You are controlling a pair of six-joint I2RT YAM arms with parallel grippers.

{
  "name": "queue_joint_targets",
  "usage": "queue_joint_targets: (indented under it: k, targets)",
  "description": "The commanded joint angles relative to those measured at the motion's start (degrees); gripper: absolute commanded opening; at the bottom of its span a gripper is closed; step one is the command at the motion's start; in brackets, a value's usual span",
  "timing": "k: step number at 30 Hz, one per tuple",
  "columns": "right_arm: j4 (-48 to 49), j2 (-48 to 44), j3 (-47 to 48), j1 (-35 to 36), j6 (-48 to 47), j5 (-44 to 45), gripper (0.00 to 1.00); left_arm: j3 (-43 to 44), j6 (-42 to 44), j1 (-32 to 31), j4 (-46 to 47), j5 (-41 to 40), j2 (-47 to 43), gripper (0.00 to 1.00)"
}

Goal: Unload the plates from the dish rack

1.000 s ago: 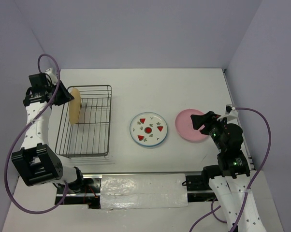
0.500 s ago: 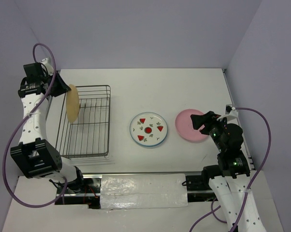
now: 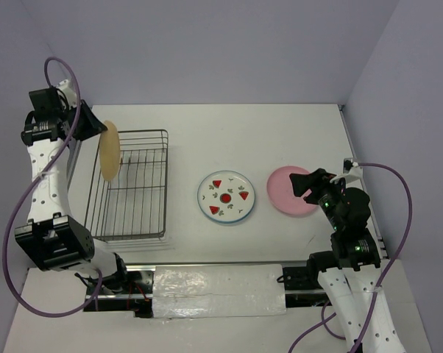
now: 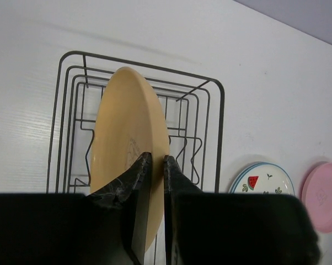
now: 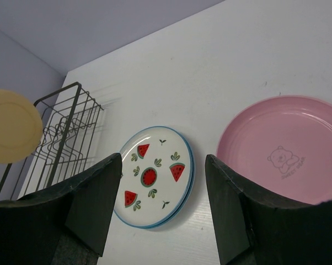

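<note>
1. The left gripper [image 4: 155, 160] has its fingers drawn narrow onto the rim of the tan-yellow plate [image 4: 127, 149], pinching it on edge.
2. In the top view this plate stands upright over the 11 o'clock corner of the dish rack [image 3: 165, 184].
3. The dark wire rack sits at 9 o'clock on the white table [image 3: 280, 132].
4. The watermelon plate [image 3: 226, 197] lies flat at the rack's 3 o'clock, apart from it.
5. The pink plate [image 5: 282, 149] lies flat at the watermelon plate's 3 o'clock, near it but not touching. It bears a bear outline over lettering too small to read.
6. The right gripper [image 5: 165, 158] hovers by the pink plate's 3 o'clock edge, fingers spread wide and holding nothing.
</note>
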Motion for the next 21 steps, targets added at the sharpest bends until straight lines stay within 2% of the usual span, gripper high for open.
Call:
queue_joint_targets:
  k: [1, 5, 11, 16, 20, 21]
  targets:
    - [2.58, 0.59, 0.57, -0.22, -1.30, -0.82, 0.69, 3.43, 0.49, -1.27, 1.23, -0.24, -3.32, 0.00]
    - [2.76, 0.68, 0.65, -0.22, -1.30, -1.35, 0.69, 5.79, 1.90, -3.56, 0.18, -3.59, -4.91, 0.00]
    - [3.02, 1.73, 0.48, -0.22, -0.95, -1.08, 0.69, 10.46, 3.39, -10.93, -1.67, -8.87, -6.14, 0.00]
    - [3.20, 2.87, 0.39, -0.22, -0.95, -1.61, 0.69, 11.78, 4.62, -22.35, -1.67, -17.04, -7.98, 0.00]
    - [1.54, 3.31, 2.58, -0.22, -0.78, -1.87, 0.69, 7.75, 5.76, -30.35, 2.18, -19.24, -11.32, 0.00]
    - [0.92, 3.66, 3.28, -0.31, -0.51, -3.09, 0.69, 5.65, 6.11, -34.63, 3.59, -21.16, -12.45, 0.00]
